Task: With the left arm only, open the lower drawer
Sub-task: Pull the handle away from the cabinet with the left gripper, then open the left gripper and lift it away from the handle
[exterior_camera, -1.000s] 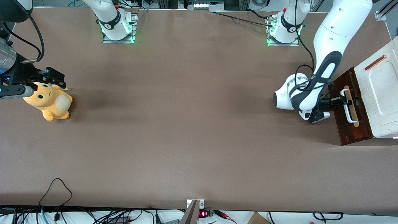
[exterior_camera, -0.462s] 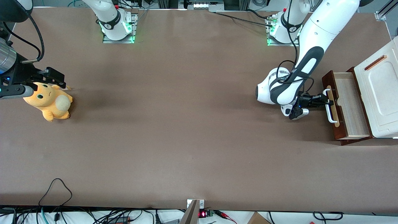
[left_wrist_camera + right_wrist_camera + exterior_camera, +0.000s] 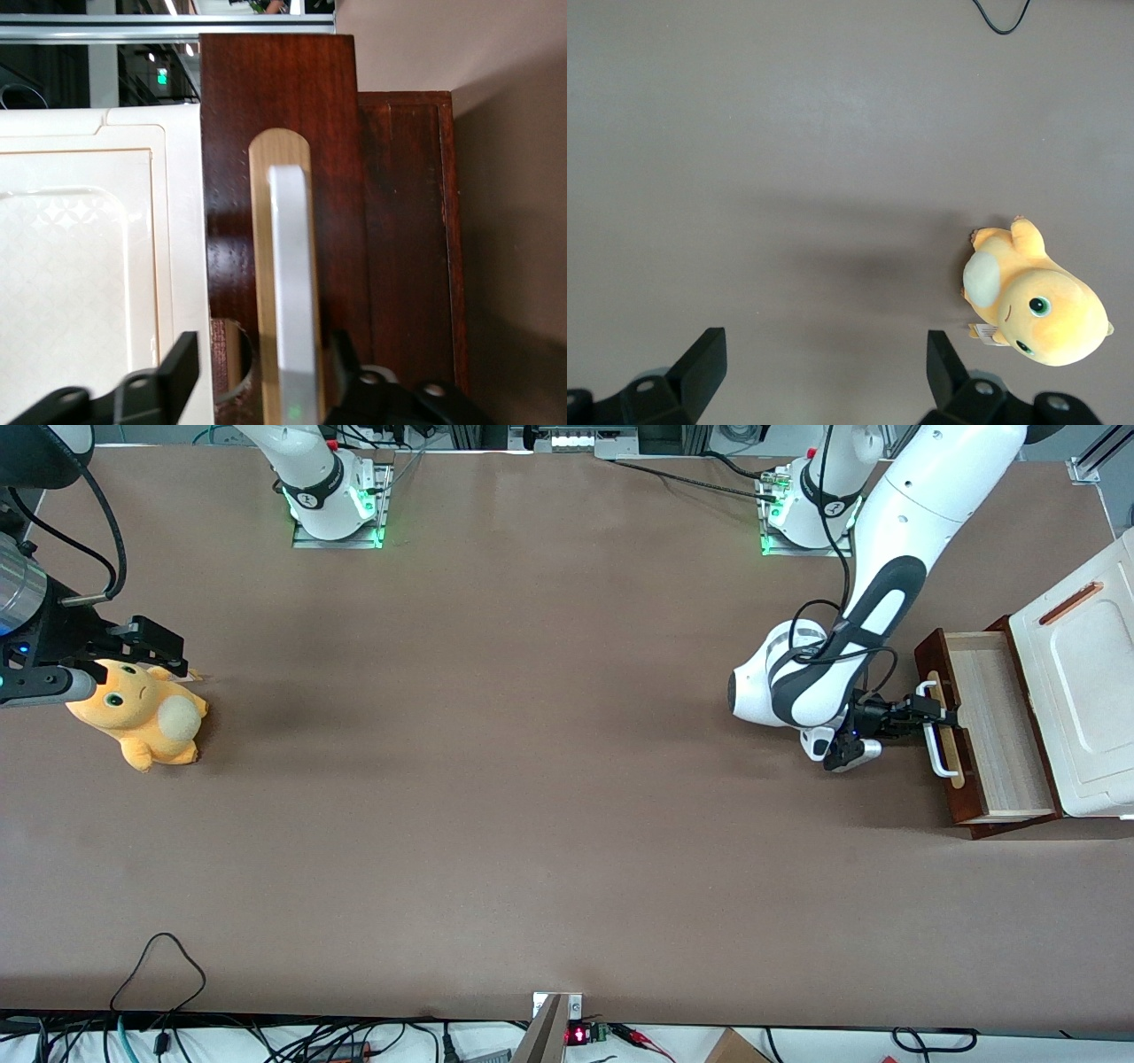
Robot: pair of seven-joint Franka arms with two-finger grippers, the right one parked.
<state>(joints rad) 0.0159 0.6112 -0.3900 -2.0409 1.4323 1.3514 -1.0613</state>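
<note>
the left arm [image 3: 895, 558] reaches down over the brown worktop [image 3: 532, 779], its small black hand [image 3: 921, 713] at the white bar handle [image 3: 937, 731] of the lower drawer [image 3: 992, 726]. in the left wrist view the hand [image 3: 261, 372] is cut off by the frame's edge; its two dark fingers [image 3: 177, 367] stand apart, one on each side of the handle [image 3: 294, 292], with a visible gap on one side, so the hand is open around the bar rather than clamped on it. the drawer [image 3: 275, 133] is pulled out from under the white cabinet top [image 3: 1085, 682], showing pale, smooth wood inside; its front is glossy reddish-brown with a rounded pale wood strip [image 3: 266, 266] under the bar. the arm's bulky white wrist hides the worktop just beside the hand. well away from the hand, toward the parked arm's end, lies an orange plush toy [image 3: 142, 713].
</note>
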